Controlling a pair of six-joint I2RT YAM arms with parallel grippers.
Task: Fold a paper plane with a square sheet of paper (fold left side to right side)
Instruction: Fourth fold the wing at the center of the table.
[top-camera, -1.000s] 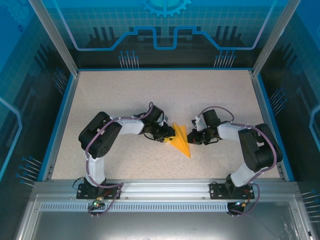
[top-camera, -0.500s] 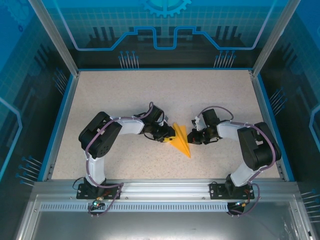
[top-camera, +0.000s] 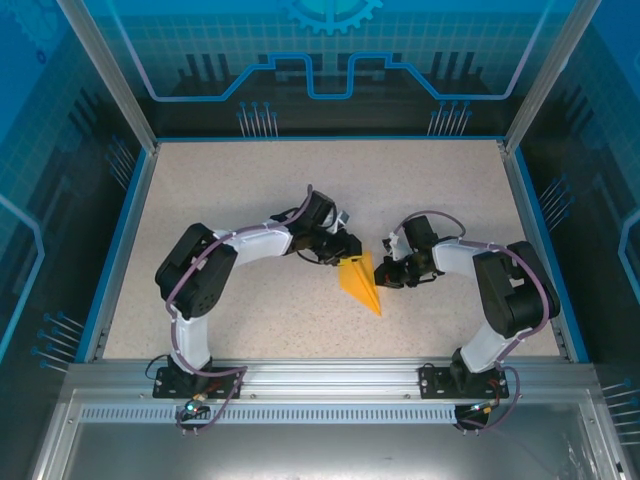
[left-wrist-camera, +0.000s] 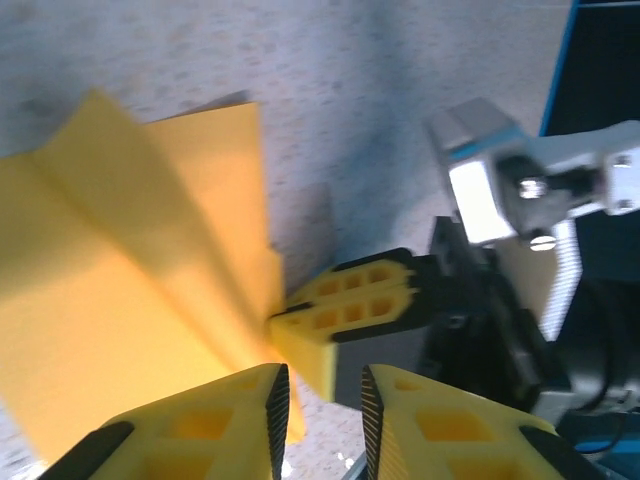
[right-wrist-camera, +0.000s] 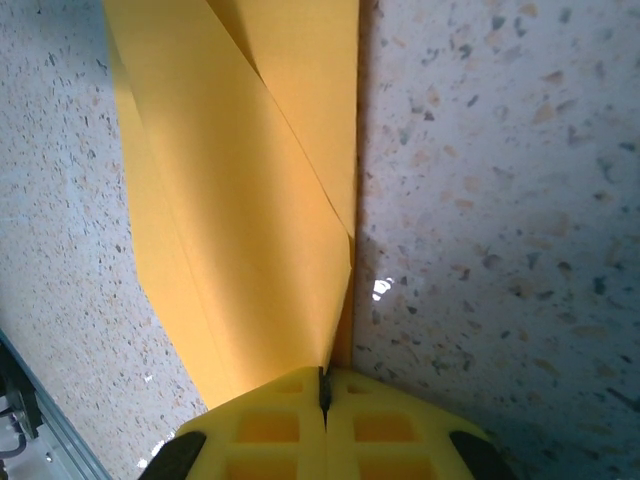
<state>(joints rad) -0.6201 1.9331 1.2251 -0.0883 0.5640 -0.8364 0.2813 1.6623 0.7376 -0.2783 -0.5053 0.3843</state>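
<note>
— Any grip on the paper plane (top-camera: 362, 284)?

— Pinched at its right edge by the right gripper (top-camera: 382, 272). Closed tight, finger against finger, with the folded edge running into the seam between them.

— And the left gripper (top-camera: 347, 247)?

— Parted by a narrow slit, with nothing between. Hangs just beside the far, wide end of the dart; touching or not, cannot tell from above.

— Lying how?

— Flat on the speckled table (top-camera: 240, 190), between the two arms, near the middle. Tapers from the wide far end to a tip pointing toward the near edge and slightly right. Shows overlapping layers and a diagonal crease in the right wrist view.

— And from the left wrist?

— Spreads to the left of the yellow fingers (left-wrist-camera: 200, 430), partly behind the left one. Meets the tips of the right gripper's fingers at its edge.
</note>
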